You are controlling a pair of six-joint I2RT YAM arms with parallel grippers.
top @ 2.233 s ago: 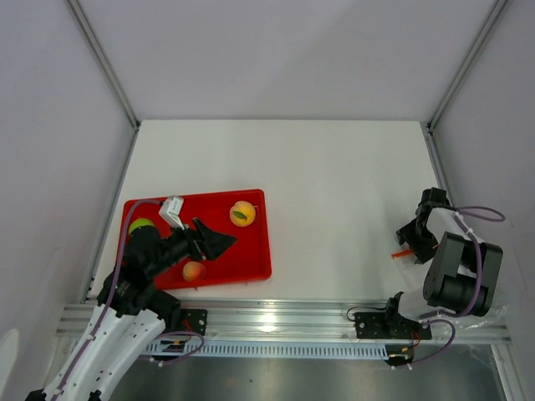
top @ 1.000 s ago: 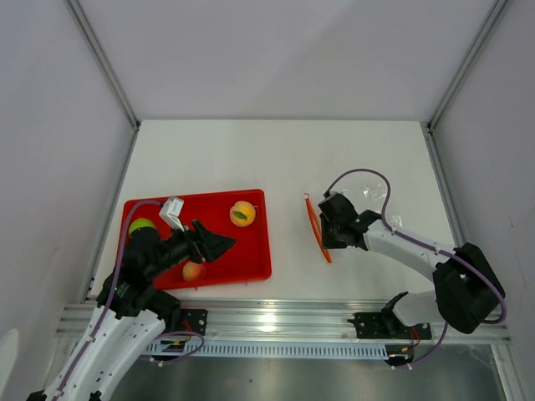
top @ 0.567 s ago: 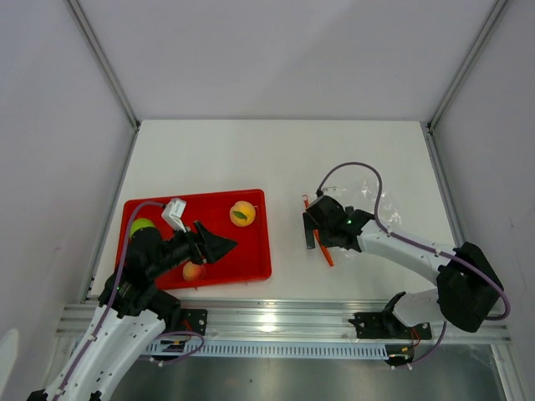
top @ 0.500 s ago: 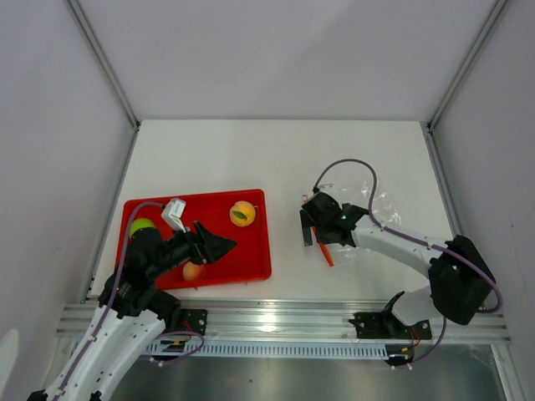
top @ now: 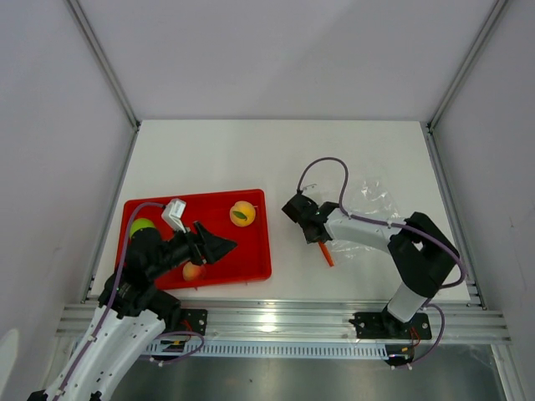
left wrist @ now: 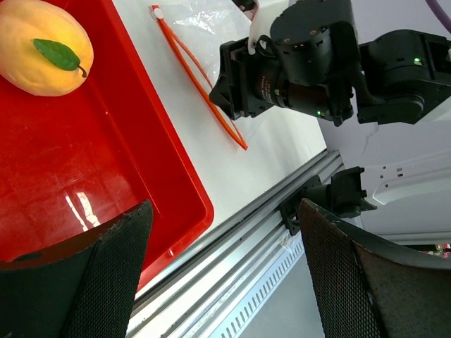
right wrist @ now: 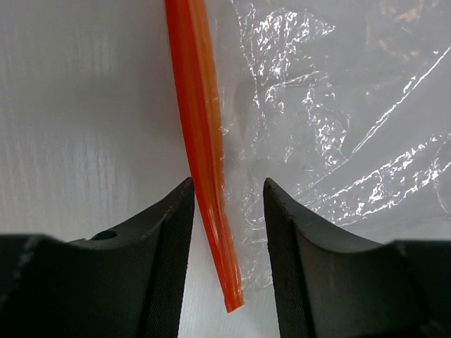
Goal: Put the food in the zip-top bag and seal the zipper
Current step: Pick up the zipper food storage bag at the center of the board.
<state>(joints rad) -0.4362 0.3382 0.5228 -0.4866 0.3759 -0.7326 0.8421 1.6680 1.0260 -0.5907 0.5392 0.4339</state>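
Note:
The clear zip-top bag [top: 368,205] lies flat right of the tray, with its red-orange zipper [top: 325,253] along its left edge. My right gripper [top: 311,227] is low over the zipper's near end. In the right wrist view the jaws [right wrist: 227,193] stand open on either side of the zipper [right wrist: 204,155], not pinching it. My left gripper [top: 219,243] is open and empty above the red tray [top: 251,263]. On the tray lie the green apple [top: 140,225], the yellow-orange fruit [top: 242,214] and the peach [top: 194,271]. The brown one is hidden.
An aluminium rail [top: 284,322] runs along the table's near edge. Frame posts [top: 109,71] stand at the back corners, and white walls enclose the table. In the left wrist view the yellow-orange fruit [left wrist: 44,46] sits at the tray's far corner, and the zipper [left wrist: 201,81] lies beyond the tray's rim.
My right arm swung from the table's right edge toward the middle, bringing the bag with it, and now straddles the zipper's near end. The left arm has not moved.

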